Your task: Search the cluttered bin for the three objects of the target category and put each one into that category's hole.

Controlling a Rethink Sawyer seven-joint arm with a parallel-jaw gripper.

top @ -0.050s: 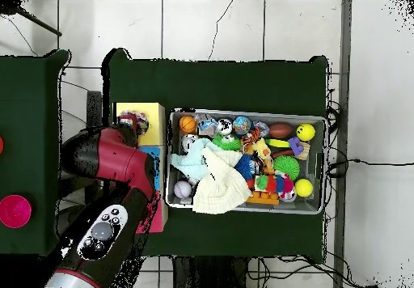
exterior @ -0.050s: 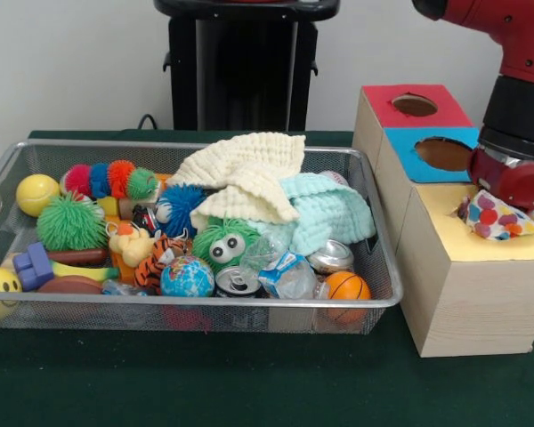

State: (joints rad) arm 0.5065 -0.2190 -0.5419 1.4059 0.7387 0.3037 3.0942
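Polka-dot cloth (exterior @ -0.050s: 497, 218) hangs clamped in the gripper (exterior @ -0.050s: 507, 206) above the box's yellow section (exterior @ -0.050s: 481, 245).

Bright, even indoor light; soft shadows.

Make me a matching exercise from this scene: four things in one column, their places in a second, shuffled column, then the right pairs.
Things:
1. polka-dot cloth
2. cream knitted cloth
3. small orange basketball
4. plain yellow ball

Places:
A. draped over the toys at the middle of the wire mesh bin
B. front corner of the bin nearest the wooden box
C. under the gripper, over the box's yellow section
D. back corner of the bin farthest from the box

Pairs: 1-C, 2-A, 3-B, 4-D
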